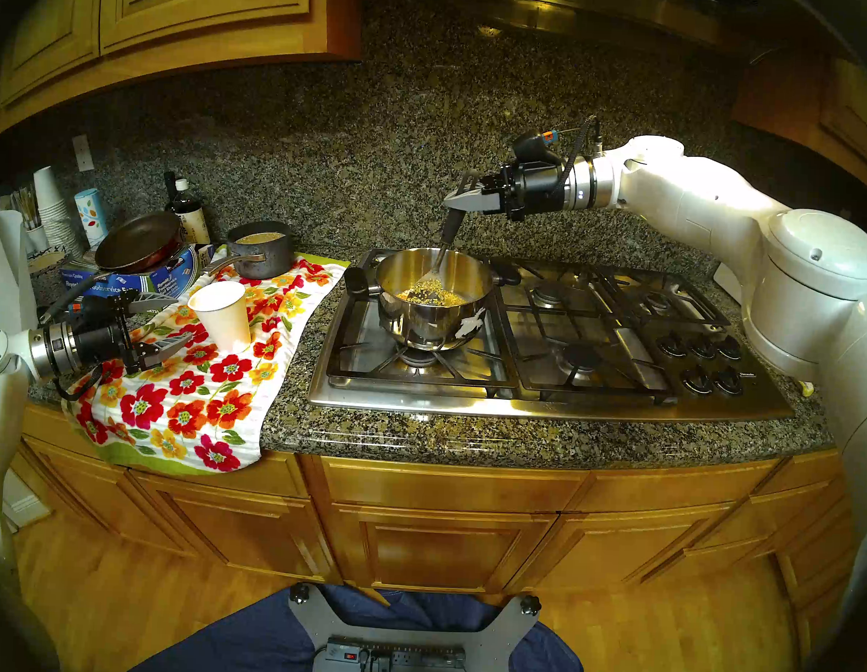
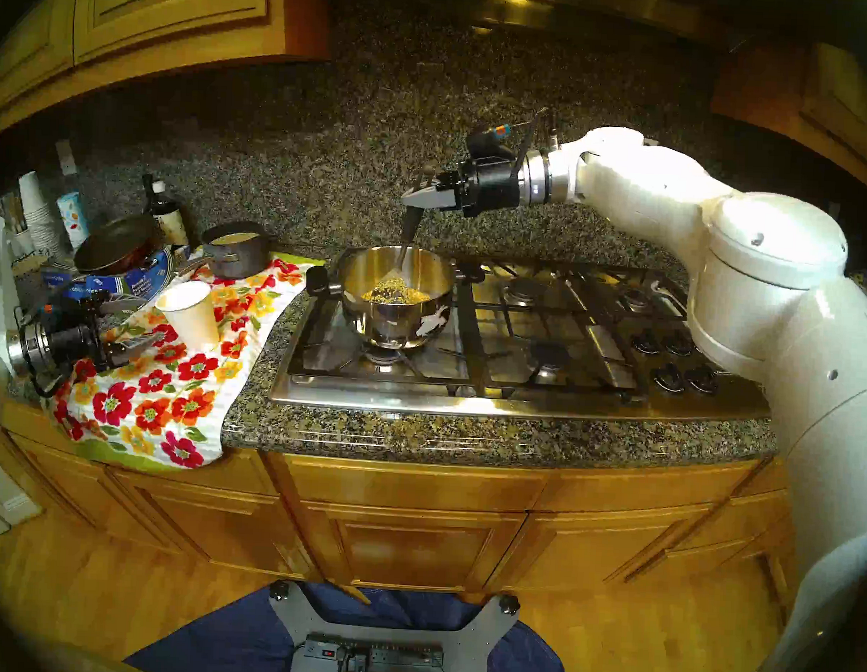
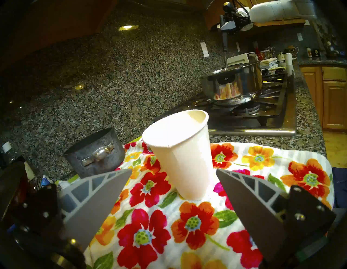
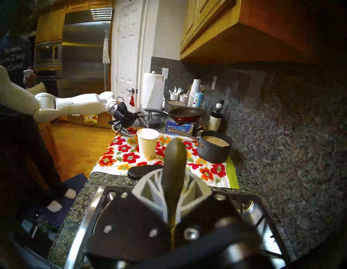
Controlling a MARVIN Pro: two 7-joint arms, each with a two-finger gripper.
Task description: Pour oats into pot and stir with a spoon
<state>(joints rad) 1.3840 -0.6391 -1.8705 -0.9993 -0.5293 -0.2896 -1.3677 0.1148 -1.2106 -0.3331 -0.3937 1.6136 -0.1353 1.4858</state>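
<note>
My right gripper (image 1: 458,198) clamped tight on black handle of spoon (image 1: 450,229), near handle's top end. Spoon's long axis steep, nearly upright, leaning slightly; bowl hangs straight below my jaws, down inside pot (image 1: 429,323) on front-left burner of stove (image 1: 557,403). Oats (image 1: 448,298) lie in pot bottom; spoon bowl in or just over them, hard to tell which. Stirring judged underway; next sweep must stay within pot wall. My left gripper (image 1: 166,324) spread wide, empty, well apart, facing paper cup (image 1: 222,314) on floral towel (image 1: 180,406).
</note>
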